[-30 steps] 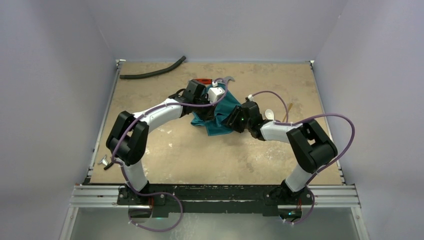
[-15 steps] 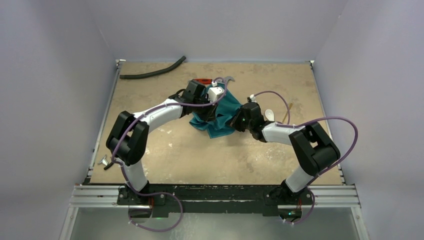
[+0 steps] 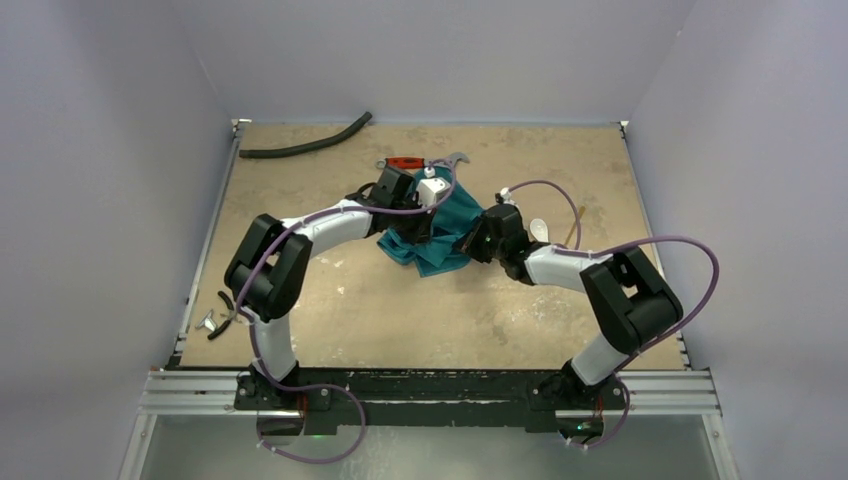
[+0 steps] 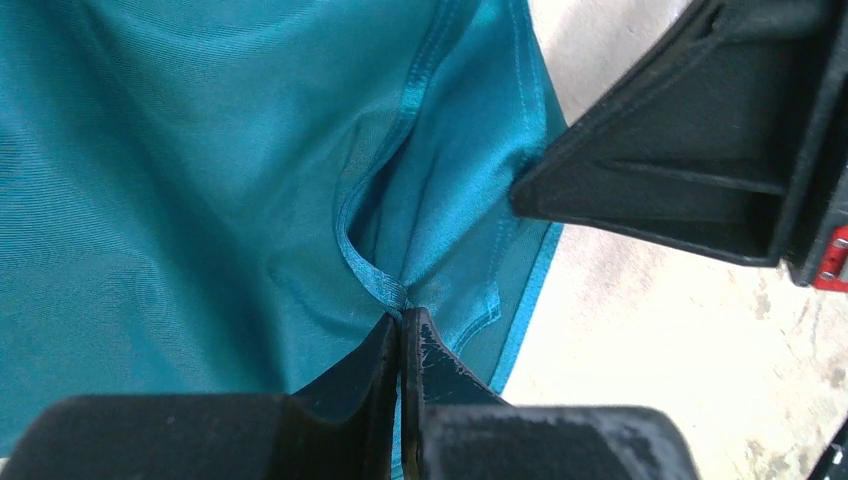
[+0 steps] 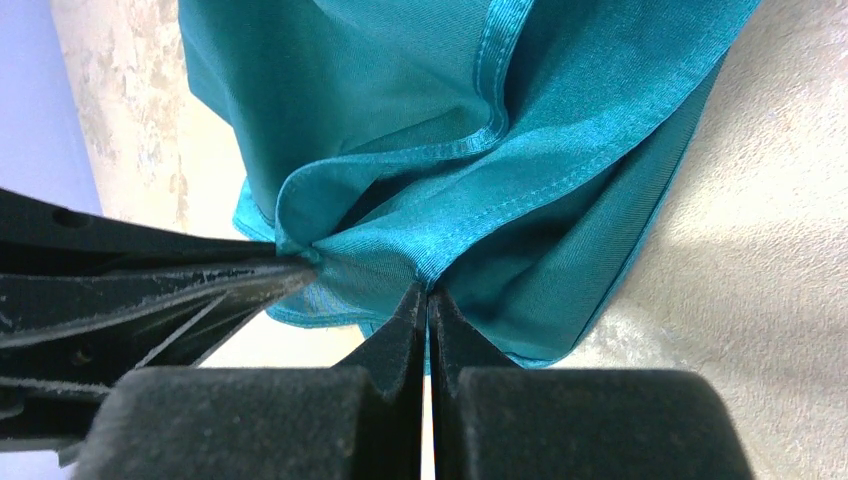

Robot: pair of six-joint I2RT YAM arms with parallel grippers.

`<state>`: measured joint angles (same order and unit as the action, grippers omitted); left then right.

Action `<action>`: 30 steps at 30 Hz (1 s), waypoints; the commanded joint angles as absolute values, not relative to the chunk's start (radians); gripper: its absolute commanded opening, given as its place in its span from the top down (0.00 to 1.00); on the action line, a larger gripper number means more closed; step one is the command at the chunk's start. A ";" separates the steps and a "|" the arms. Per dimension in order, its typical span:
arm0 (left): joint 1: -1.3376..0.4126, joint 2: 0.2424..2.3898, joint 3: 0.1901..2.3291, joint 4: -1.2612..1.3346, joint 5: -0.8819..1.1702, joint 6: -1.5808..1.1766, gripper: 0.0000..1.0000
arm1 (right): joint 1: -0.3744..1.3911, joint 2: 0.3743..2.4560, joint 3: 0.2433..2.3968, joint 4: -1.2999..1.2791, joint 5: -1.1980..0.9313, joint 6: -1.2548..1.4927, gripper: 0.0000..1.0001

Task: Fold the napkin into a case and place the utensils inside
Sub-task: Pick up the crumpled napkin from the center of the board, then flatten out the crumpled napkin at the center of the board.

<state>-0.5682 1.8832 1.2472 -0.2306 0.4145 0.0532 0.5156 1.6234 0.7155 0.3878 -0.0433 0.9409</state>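
"Tan, mottled tabletop (image 3: pixel 330 290), pale walls on three sides. Where's the napkin (image 3: pixel 445 238)?"

"Bunched in a crumpled heap near the middle of the table, between the two arms. It isn't folded flat."

"And the left gripper (image 4: pixel 402 322)?"

"Its jaws are pressed together on a stitched hem of the cloth, with only fabric between the tips."

"The right gripper (image 5: pixel 428 298)?"

"Same, pinched tight on a folded edge, just beside the left one's tips."

"The utensils?"

"The white spoon (image 3: pixel 538 228) and the wooden utensil (image 3: pixel 576 223) lie on the bare table just right of the cloth, behind the right arm — both outside the napkin. A red-handled wrench (image 3: pixel 405 162) lies along the napkin's far side, and a black hose (image 3: pixel 305 145) sits near the far left corner."
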 commanded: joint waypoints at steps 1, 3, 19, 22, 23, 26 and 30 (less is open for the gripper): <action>-0.545 1.832 1.262 -0.165 0.348 0.046 1.00 | 0.510 1.564 0.705 0.356 -0.022 0.910 1.00; -0.535 1.812 1.293 -0.172 0.333 0.046 1.00 | 0.511 1.546 0.688 0.347 -0.027 0.907 1.00; -0.446 1.715 1.635 -0.325 0.223 0.123 1.00 | 0.509 1.408 0.764 0.143 0.068 0.809 1.00; -0.394 1.729 1.805 -0.354 0.102 0.156 1.00 | 0.501 1.375 0.921 0.020 0.146 0.712 1.00; -0.368 1.735 1.866 -0.352 0.061 0.158 1.00 | 0.498 1.374 0.986 -0.027 0.170 0.680 1.00; -0.288 1.749 2.028 -0.329 -0.051 0.164 1.00 | 0.496 1.384 1.162 -0.149 0.263 0.601 1.00; -0.213 1.722 2.090 -0.281 -0.113 0.190 1.00 | 0.496 1.383 1.319 -0.247 0.364 0.526 1.00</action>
<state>-0.2806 1.7752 2.0190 -0.3466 0.0299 0.1493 0.5011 1.4174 1.1904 -0.0818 0.2058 0.6537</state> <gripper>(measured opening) 0.011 0.005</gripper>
